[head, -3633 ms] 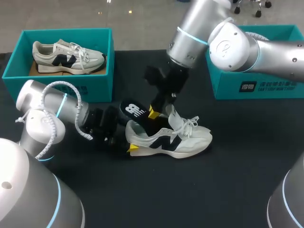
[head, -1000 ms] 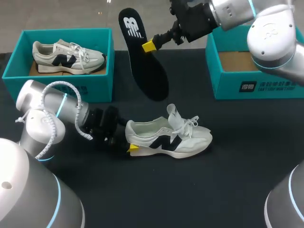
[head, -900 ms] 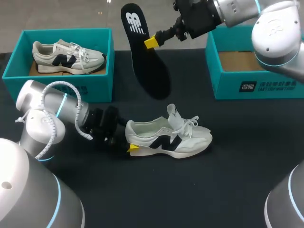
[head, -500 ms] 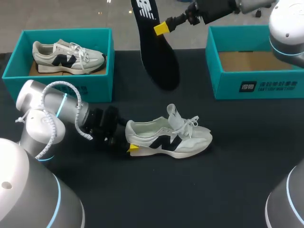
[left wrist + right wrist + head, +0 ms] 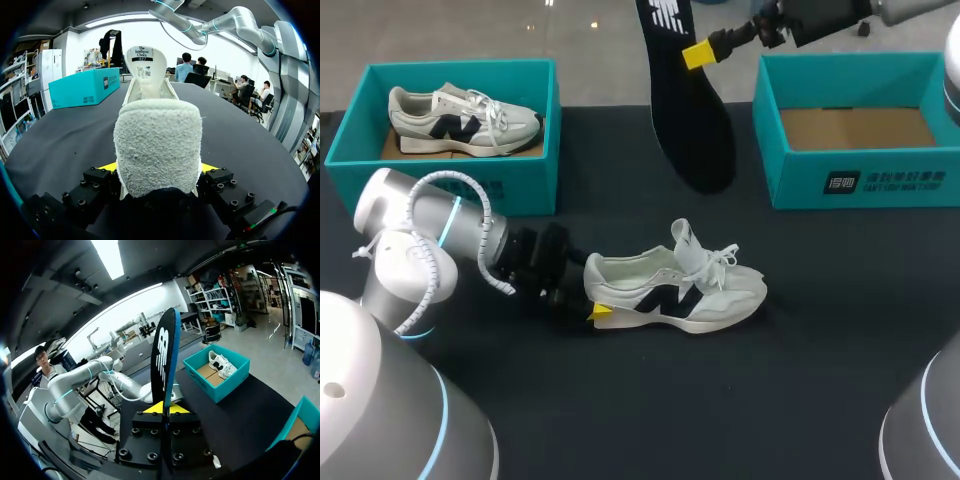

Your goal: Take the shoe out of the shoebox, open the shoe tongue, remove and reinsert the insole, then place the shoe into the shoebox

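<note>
A white sneaker with a dark side logo point(image 5: 685, 290) lies on its sole in the middle of the black table, tongue pulled up. My left gripper point(image 5: 592, 293) is shut on its heel; in the left wrist view the fuzzy heel point(image 5: 157, 145) fills the space between the gripper's point(image 5: 159, 168) yellow tips, and the tongue point(image 5: 146, 60) stands ahead. The black insole point(image 5: 690, 110) hangs in the air above the table's far side, toe end down. My right gripper point(image 5: 702, 50) is shut on its upper part. In the right wrist view the insole point(image 5: 164, 352) rises edge-on from the gripper point(image 5: 162, 408).
A teal shoebox point(image 5: 535, 165) at the back left holds a second white sneaker point(image 5: 460, 118). Another teal shoebox point(image 5: 860, 180) at the back right shows only its cardboard floor. Bare black table lies in front of the sneaker.
My right arm has carried the insole higher and to the right, away from the sneaker. The left arm and the sneaker have stayed still.
</note>
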Controlling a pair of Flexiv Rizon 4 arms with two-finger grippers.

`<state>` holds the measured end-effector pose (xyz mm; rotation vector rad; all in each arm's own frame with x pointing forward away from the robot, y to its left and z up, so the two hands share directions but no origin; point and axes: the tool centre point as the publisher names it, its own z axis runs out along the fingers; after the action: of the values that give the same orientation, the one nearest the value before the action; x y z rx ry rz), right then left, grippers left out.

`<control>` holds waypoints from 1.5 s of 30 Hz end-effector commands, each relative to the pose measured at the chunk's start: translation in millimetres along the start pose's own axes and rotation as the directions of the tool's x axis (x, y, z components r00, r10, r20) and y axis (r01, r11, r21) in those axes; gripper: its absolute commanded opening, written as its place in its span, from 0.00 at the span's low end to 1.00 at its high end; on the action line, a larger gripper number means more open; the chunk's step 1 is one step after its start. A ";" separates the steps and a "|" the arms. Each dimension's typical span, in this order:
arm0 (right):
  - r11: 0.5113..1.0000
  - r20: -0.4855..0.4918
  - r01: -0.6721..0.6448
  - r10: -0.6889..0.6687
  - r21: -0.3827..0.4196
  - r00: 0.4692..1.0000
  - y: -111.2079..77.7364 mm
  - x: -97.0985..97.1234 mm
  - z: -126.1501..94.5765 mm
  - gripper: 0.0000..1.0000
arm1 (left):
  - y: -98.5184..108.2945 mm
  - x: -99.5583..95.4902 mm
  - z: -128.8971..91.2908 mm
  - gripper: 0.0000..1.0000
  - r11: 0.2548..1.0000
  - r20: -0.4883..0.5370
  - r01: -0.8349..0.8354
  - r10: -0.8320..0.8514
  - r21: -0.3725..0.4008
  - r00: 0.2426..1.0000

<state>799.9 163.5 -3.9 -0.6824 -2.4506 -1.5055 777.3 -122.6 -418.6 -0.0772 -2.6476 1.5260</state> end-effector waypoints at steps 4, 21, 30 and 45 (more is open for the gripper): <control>1.000 0.052 -0.023 0.024 -0.015 0.998 -10.4 17.0 -8.7 0.00 | 2.3 -1.1 2.5 0.00 1.000 -0.001 0.001 -0.001 -0.004 1.000; 0.999 0.078 -0.012 0.016 -0.053 0.997 -11.2 26.2 -13.1 0.00 | 2.3 -1.1 2.5 0.00 1.000 -0.001 0.001 -0.001 -0.004 1.000; 0.999 0.078 -0.012 0.016 -0.053 0.997 -11.2 26.2 -13.1 0.00 | 2.3 -1.1 2.5 0.00 1.000 -0.001 0.001 -0.001 -0.004 1.000; 0.999 0.043 -0.045 0.043 0.031 0.998 -41.8 48.4 -36.8 0.00 | 2.3 -1.1 2.5 0.00 1.000 -0.001 0.001 -0.001 -0.004 1.000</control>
<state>745.1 140.7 -3.9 -0.7487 -2.4631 -1.4456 777.3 -122.6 -418.6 -0.0773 -2.6476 1.5259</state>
